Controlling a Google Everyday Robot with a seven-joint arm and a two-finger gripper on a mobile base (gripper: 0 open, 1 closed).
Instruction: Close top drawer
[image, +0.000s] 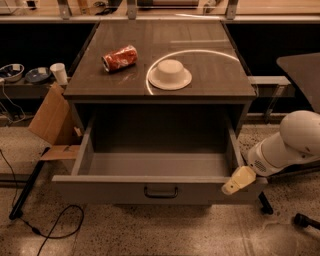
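Note:
The top drawer (125, 190) is a wide, deep grey box pulled far out of the cabinet, with nothing inside. Its flat front faces me with a small dark bar handle (161, 192) at centre. My gripper (238, 181) is a pale tip at the end of the white arm (287, 145) coming in from the right. It rests against the right end of the drawer front, at its top edge. No lower drawers show.
On the cabinet top (210, 75) lie a red soda can (119, 58) on its side and an upturned white bowl (170, 74). A cardboard piece (50, 117) leans at the left. Cables and a dark pole (27, 187) lie on the floor at left. A dark table (302, 75) stands right.

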